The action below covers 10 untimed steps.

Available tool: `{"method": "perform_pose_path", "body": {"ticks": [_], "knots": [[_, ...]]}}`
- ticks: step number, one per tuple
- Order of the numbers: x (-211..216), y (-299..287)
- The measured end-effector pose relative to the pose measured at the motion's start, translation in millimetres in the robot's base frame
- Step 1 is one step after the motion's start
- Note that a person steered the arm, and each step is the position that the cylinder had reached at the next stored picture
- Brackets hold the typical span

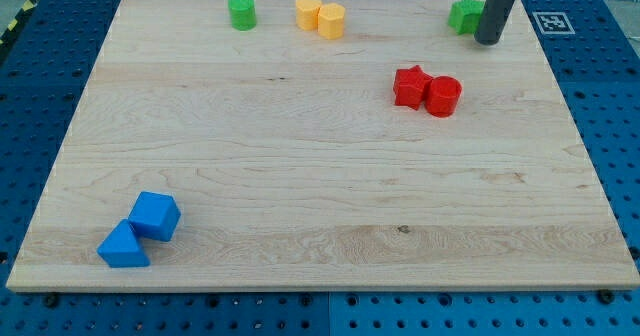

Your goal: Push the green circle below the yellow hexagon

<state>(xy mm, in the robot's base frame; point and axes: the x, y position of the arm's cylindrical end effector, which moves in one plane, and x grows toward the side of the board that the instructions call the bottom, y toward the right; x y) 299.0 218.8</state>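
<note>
Heading for the green circle near the tabletop top edge, left of the yellow hexagon touching a yellow block. My tip sits near the top-right corner beside a green star-like block. No gripper here, just a rod. I'd skirt the red pair, come round the circle's far left, then nudge it down and rightward.
</note>
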Motion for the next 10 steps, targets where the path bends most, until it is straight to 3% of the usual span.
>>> {"method": "perform_pose_path", "body": {"ticks": [1, 3, 5, 6, 7, 8, 10], "knots": [[20.5, -42.7], [46.1, -183.8], [37.6, -357.8], [7.6, -419.7], [-41.4, -454.1], [-93.4, -451.9], [-105.9, -419.0]]}}
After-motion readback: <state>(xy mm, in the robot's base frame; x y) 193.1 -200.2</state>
